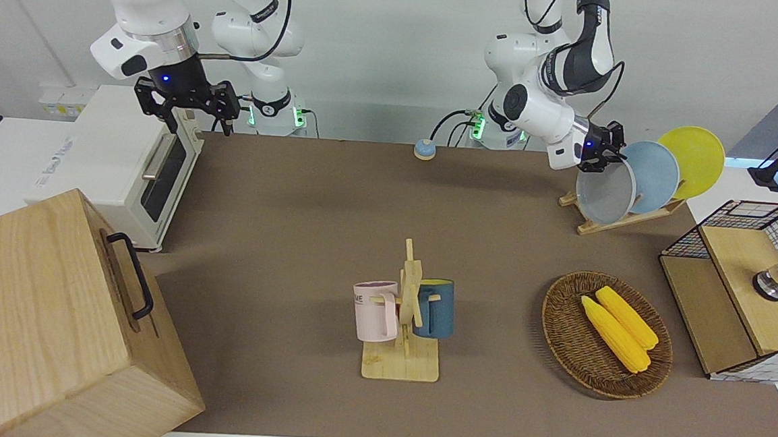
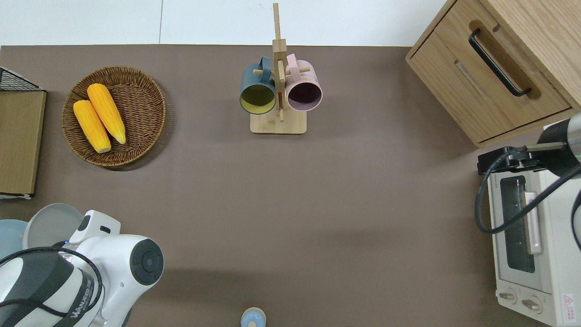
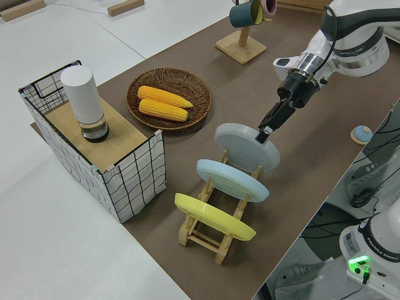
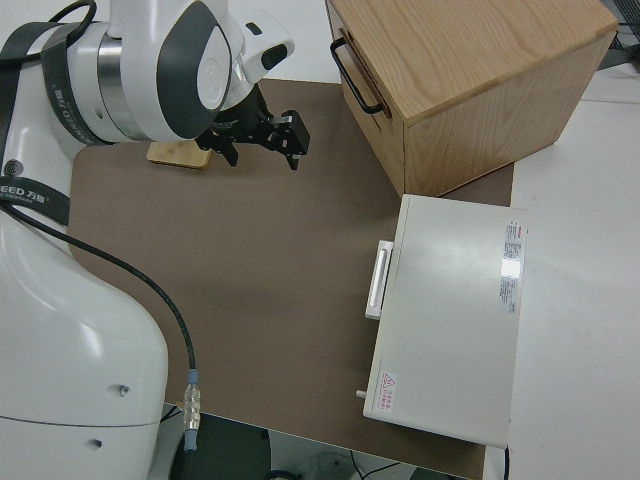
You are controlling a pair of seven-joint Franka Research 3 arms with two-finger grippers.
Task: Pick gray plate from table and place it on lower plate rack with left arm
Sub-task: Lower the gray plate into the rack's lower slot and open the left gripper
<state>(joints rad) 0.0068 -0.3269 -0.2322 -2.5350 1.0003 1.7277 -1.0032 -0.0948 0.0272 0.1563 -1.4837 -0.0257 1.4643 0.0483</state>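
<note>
A: Where's the gray plate (image 3: 247, 147) rn?

B: Mid-frame in the left side view, tilted on the lower plate rack (image 3: 209, 234), in the slot farthest along from the yellow plate (image 3: 214, 217), w/ the light blue plate (image 3: 232, 179) between them. In the front view it's upper right, overlapping the blue one.

A: And the left gripper (image 3: 267, 126)?

B: On the plate's upper rim, jaws clenched on the gray plate's edge as far as I can see. Right gripper (image 1: 187, 101) is parked, jaws released.

A: How'd you say the plate handles?

B: Judging by looks: stiff, smooth, prob a bit slippery, and likely to chip if knocked. Light enough for a rim pinch. The rim is the only sensible hold, since the face is too wide for the jaws.

A: Anything in the way?

B: The blue plate is the main risk, it sits just beside the gray one, so a sideways nudge could clack them together. The rack's pegs are close too. Wicker basket (image 3: 200, 103) w/ two corn cobs (image 3: 164, 103) is near, lower in the front view, but not touching. Wire basket (image 3: 134, 172) w/ the white cylinder (image 3: 83, 103) sits at the tabletop (image 1: 307, 227) edge. Mug tree (image 1: 407, 314), toaster oven (image 1: 122, 162) and wooden cabinet (image 1: 45, 319) are well apart.
</note>
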